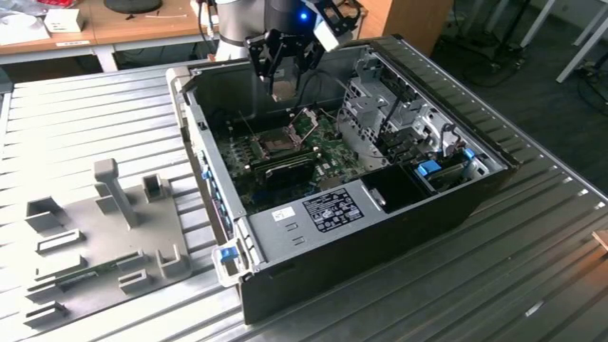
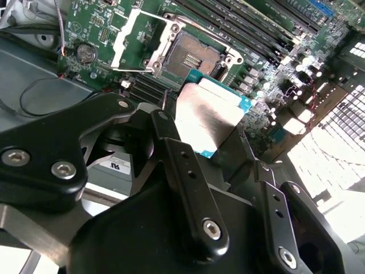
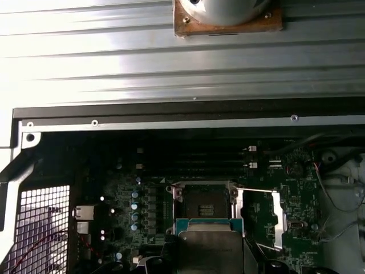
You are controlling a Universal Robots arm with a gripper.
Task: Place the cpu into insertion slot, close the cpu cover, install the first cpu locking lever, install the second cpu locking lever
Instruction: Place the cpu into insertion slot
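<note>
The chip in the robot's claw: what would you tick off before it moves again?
1. Chip held firmly: the cpu is clamped by its edges in the gripper. Ok.
2. Socket free: the insertion slot is bare, with nothing lying in it. Ok.
3. Lid out of the way: the cpu cover is swung open to one side of the slot. Ok.
4. Chip lined up: in the first wrist view the cpu sits at the slot's near edge, not centred over it. Not ok.
5. Chip turned the right way for the slot: cannot tell.
</note>
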